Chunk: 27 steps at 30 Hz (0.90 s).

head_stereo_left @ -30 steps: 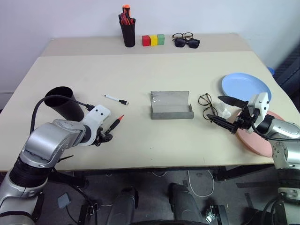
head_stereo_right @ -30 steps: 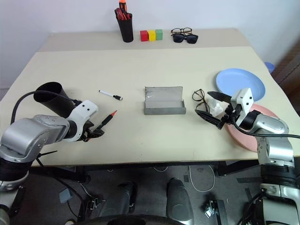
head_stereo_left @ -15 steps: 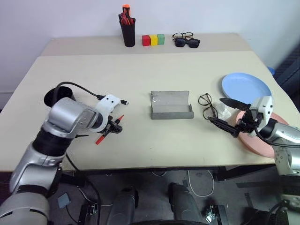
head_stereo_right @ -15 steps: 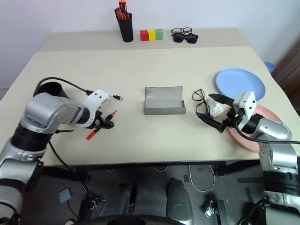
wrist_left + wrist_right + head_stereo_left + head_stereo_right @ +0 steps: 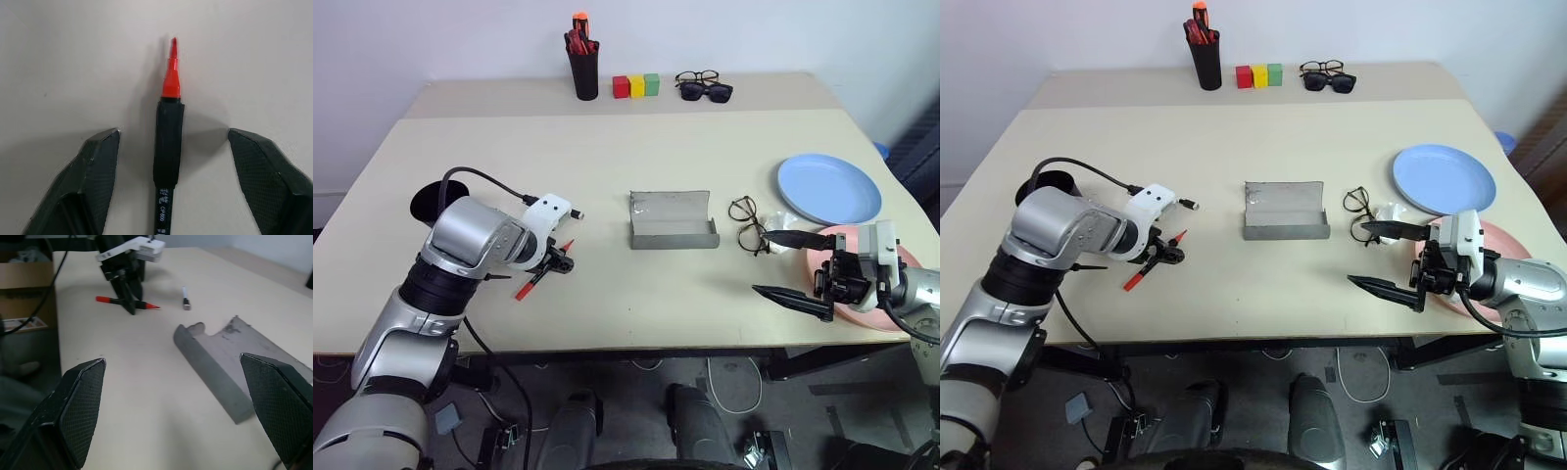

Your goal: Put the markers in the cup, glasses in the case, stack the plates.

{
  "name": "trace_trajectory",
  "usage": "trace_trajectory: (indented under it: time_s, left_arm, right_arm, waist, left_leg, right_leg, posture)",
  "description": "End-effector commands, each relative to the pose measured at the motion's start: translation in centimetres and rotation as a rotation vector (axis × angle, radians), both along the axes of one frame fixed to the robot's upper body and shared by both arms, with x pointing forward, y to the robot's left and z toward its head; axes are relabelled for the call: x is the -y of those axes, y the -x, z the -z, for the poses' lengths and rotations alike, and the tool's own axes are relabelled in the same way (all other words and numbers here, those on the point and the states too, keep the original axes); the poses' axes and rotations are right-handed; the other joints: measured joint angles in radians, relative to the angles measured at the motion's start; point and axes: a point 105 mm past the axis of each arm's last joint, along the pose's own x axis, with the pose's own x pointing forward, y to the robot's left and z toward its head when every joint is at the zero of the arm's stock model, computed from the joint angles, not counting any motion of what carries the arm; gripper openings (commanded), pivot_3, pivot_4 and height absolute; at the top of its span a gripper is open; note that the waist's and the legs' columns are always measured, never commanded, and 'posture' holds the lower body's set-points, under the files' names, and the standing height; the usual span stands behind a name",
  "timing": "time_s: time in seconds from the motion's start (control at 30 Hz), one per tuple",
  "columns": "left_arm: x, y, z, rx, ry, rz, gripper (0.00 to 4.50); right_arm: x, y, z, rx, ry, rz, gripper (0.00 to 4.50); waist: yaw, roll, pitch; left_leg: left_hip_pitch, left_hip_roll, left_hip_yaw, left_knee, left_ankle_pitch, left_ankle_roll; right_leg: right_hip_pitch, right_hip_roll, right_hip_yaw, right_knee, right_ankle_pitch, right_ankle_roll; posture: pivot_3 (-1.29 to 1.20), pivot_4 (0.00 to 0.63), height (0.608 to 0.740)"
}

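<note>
Since one second ago, the right gripper [image 5: 1383, 257] has drawn back toward the near right edge of the table [image 5: 607, 147], away from the glasses [image 5: 748, 223], fingers spread wide and empty. The left gripper [image 5: 168, 161] has moved right from beside the cup [image 5: 433, 200] and now points down over the red marker [image 5: 167, 132], which lies flat on the table. Its fingers stand apart on either side of the black band; contact appears absent, though that cannot be confirmed. The white marker [image 5: 1189, 204] lies just beyond the left wrist. The case [image 5: 672, 220] stands open at centre. The blue plate [image 5: 828, 188] lies far right, the pink plate [image 5: 1508, 257] nearer, under the right arm.
</note>
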Motion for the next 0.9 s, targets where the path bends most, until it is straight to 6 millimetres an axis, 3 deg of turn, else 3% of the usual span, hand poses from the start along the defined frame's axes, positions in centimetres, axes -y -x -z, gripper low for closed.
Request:
trace_trajectory:
  time_s: [0.03,0.13,0.27,0.37,0.47,0.53,0.63,0.7,0.8,0.9]
  left_arm:
    - [-0.1,0.2,0.7,-0.027,-0.010,-0.009,1.82]
    - [-0.1,0.4,0.7,-0.030,-0.003,-0.003,0.43]
    - [0.2,0.7,0.5,-0.024,0.011,0.022,0.43]
    - [1.2,0.8,-0.8,0.034,0.046,0.062,0.43]
    - [3.9,0.0,-5.7,0.303,0.200,0.166,0.43]
    - [4.3,-0.8,-8.9,0.513,0.258,0.157,0.43]
    - [2.3,-2.4,-15.1,0.947,0.298,0.007,0.43]
    - [0.5,-2.2,-18.8,1.235,0.304,-0.096,0.43]
    - [-2.3,-2.3,-20.6,1.424,0.226,-0.217,0.43]
    - [-4.8,-2.1,-20.9,1.537,0.142,-0.318,0.43]
  right_arm:
    - [-0.5,0.3,-0.9,0.040,0.017,-0.044,4.50]
    - [-0.4,0.0,-0.9,0.040,0.018,-0.039,4.50]
    - [-0.2,-0.5,-0.8,0.042,0.013,-0.024,4.50]
    - [-0.3,-1.0,-0.9,0.051,-0.005,-0.009,4.50]
    - [-0.8,-1.5,-1.2,0.070,-0.050,-0.005,4.50]
    - [-1.3,-1.7,-1.5,0.073,-0.079,-0.017,4.50]
    - [-2.4,-2.4,-1.8,0.086,-0.112,-0.046,4.50]
    - [-3.2,-3.0,-2.2,0.094,-0.146,-0.060,4.50]
    - [-4.6,-4.3,-3.3,0.120,-0.209,-0.089,4.50]
    - [-5.9,-5.0,-4.2,0.131,-0.242,-0.136,4.50]
  waist:
    - [0.000,0.000,0.000]
    - [0.000,0.000,0.000]
    - [-0.001,0.000,0.000]
    - [-0.001,0.000,0.000]
    - [0.001,-0.003,0.002]
    - [0.003,-0.003,0.002]
    - [0.001,-0.003,0.002]
    - [-0.003,-0.003,0.002]
    - [-0.005,-0.002,0.001]
    - [-0.002,-0.002,0.001]
  left_leg:
    - [0.000,0.000,0.000,0.000,0.000,0.000]
    - [0.000,0.000,0.000,0.000,0.000,0.000]
    - [0.000,0.000,0.000,0.000,0.000,0.000]
    - [-0.001,0.000,0.000,0.000,0.000,0.000]
    - [-0.002,0.000,0.000,-0.001,0.000,0.000]
    - [-0.004,0.000,-0.001,0.000,0.000,0.000]
    - [-0.003,0.000,0.000,-0.001,0.000,-0.001]
    - [-0.002,0.000,0.000,-0.001,0.000,-0.001]
    - [-0.002,0.000,0.000,-0.001,0.001,-0.001]
    - [-0.002,0.000,0.000,-0.001,0.001,-0.001]
  right_leg:
    - [0.000,0.000,0.000,0.000,0.000,0.000]
    - [0.000,0.000,0.000,0.000,0.001,0.001]
    - [0.000,0.000,0.000,0.000,0.001,0.001]
    - [-0.001,0.000,0.000,0.000,0.001,0.001]
    - [-0.002,0.000,0.000,-0.001,0.001,0.001]
    - [-0.003,0.000,0.000,-0.001,0.002,0.001]
    - [-0.003,0.000,0.000,-0.001,0.004,-0.003]
    - [-0.003,0.000,0.000,-0.001,0.004,-0.003]
    - [-0.003,0.000,0.000,-0.001,0.004,-0.003]
    - [-0.003,0.000,0.000,-0.001,0.004,-0.003]
  posture:
    - [0.00,0.150,0.740]
    - [0.00,0.150,0.740]
    - [0.00,0.150,0.740]
    - [0.00,0.150,0.740]
    - [0.00,0.150,0.740]
    - [0.00,0.150,0.740]
    - [0.00,0.150,0.740]
    - [0.00,0.150,0.740]
    - [0.00,0.150,0.740]
    - [0.00,0.150,0.740]
